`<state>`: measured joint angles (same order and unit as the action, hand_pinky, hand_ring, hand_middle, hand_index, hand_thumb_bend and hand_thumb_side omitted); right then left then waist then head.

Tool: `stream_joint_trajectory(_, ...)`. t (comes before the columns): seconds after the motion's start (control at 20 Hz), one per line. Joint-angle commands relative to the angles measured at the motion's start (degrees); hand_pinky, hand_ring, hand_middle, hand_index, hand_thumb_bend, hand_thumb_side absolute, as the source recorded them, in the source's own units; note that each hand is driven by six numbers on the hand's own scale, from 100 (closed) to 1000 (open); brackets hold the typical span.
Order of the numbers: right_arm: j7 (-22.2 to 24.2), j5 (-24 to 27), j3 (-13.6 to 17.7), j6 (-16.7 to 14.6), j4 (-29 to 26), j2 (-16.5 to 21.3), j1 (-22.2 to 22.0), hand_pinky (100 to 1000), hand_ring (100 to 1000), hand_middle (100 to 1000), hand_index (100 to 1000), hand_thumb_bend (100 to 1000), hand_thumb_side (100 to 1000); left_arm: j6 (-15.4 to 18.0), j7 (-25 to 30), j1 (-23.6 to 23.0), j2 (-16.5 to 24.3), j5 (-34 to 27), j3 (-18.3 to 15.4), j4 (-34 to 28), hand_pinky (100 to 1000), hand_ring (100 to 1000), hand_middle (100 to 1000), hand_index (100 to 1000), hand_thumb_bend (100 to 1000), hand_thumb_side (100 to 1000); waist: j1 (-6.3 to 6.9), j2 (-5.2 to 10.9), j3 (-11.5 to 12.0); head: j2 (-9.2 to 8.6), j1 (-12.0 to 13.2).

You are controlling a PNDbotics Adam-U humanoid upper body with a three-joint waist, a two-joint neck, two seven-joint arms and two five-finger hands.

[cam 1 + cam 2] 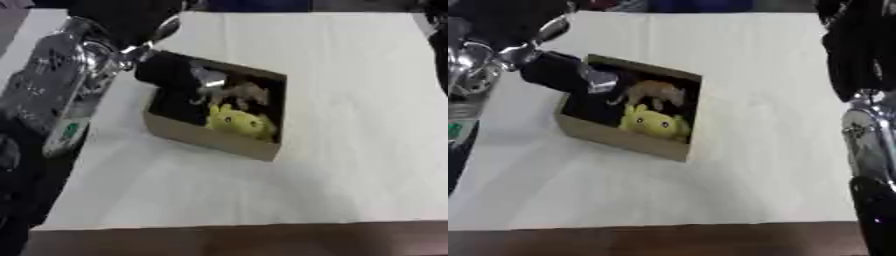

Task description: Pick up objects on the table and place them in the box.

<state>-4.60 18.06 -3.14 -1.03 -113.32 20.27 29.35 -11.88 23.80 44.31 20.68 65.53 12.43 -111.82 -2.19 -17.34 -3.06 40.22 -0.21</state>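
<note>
White table (pixel 350 100), one box (pixel 210 140), two toys inside, left hand (pixel 557 72) fingers unclear.

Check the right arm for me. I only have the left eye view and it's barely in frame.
Observer: The right arm hangs along the right edge of the right eye view, apart from the box. The right hand's fingers show in neither view.
Operator: Is the brown toy blocked for you too? The left hand covers part of it here.
Observer: No. In the right eye view the brown animal toy shows nearly whole, just behind the yellow plush toy. The left hand sits over the box's left corner.
</note>
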Motion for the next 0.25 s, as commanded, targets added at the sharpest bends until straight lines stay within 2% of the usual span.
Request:
stream_joint_trajectory(0.05,-0.22,0.39,0.79,-0.58,-1.27,0.28,1.07,980,829,631,955,100,951,-7.23,-10.05,-2.23,0.81,-9.65,-3.99,-2.56,447,765,759,869,401,1000,-0.06,1.48,0.35,1.31,-1.06)
stream_joint_trajectory(0.15,-0.26,0.50,0.80,-0.93,-1.27,0.12,1.26,977,829,633,954,100,940,-10.82,-20.13,-4.87,0.68,-17.57,-6.79,-2.72,424,741,734,855,286,1000,-0.10,1.70,0.78,1.99,-1.40)
stream_joint_trajectory(0.25,-0.28,0.54,0.78,-1.41,-1.27,0.13,1.53,975,829,635,953,100,934,-11.71,-30.73,-7.44,0.86,-27.00,-9.22,-2.76,414,730,720,849,238,1000,-0.05,1.92,1.15,2.47,-1.58)
